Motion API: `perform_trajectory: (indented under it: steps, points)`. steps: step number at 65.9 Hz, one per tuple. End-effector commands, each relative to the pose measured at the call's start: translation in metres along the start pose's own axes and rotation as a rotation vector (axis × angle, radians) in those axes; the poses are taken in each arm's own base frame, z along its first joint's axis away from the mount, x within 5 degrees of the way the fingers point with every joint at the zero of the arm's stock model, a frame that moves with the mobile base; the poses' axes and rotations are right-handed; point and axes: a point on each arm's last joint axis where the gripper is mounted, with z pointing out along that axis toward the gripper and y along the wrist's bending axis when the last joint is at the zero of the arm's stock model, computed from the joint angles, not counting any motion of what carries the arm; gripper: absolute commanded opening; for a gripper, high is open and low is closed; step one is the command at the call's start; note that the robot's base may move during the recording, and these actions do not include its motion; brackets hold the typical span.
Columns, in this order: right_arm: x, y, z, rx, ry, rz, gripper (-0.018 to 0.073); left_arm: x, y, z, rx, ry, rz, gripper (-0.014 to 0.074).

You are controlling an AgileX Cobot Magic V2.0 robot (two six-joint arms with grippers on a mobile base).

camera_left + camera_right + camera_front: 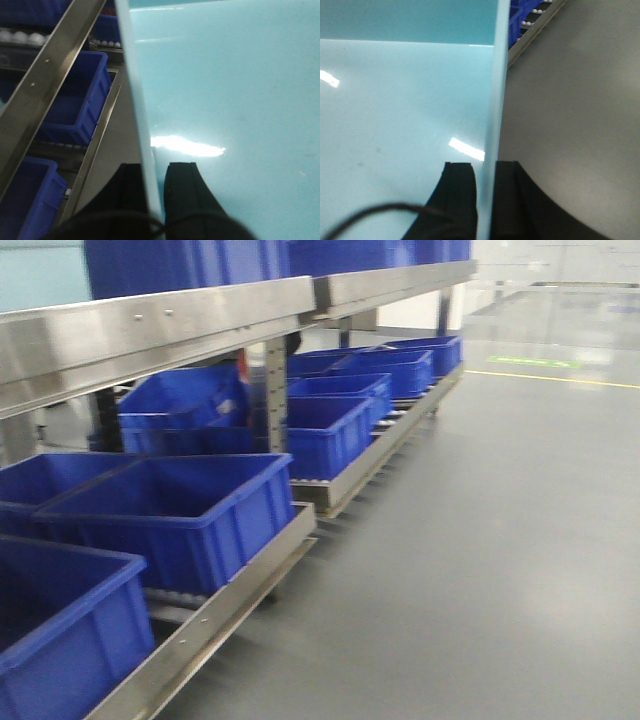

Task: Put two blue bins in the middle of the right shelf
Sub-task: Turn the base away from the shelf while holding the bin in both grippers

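Observation:
A pale light-blue bin [225, 90] is held between both grippers, and its smooth inside fills both wrist views [395, 100]. My left gripper [152, 192] is shut on the bin's left wall, one black finger inside and one outside. My right gripper [486, 195] is shut on the opposite wall in the same way. The right shelf [150, 335], with wide brushed-steel rails, runs along the left of the front view. Its lower rail [45, 85] passes just left of the held bin. Neither gripper shows in the front view.
Several dark royal-blue crates [190, 505] sit on the shelf's roller tracks, with more on the tier above [180, 262]. A perforated upright [277, 390] stands mid-shelf. Grey floor [500, 540] stretches to the right, with a yellow line [550, 378] far off.

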Motion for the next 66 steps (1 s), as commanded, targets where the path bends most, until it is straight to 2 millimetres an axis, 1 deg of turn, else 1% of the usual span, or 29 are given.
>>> perform_trajectory:
  steps: [1,66]
  points:
    - [-0.0093,0.0035,-0.0098,-0.034,-0.093,0.000,-0.0153,-0.0042,-0.0083,-0.0110,0.074,-0.051,0.000,-0.0111]
    - [-0.0093,0.0035,-0.0098,-0.034,-0.093,0.000,-0.0153,-0.0042,-0.0083,-0.0110,0.074,-0.051,0.000,-0.0111]
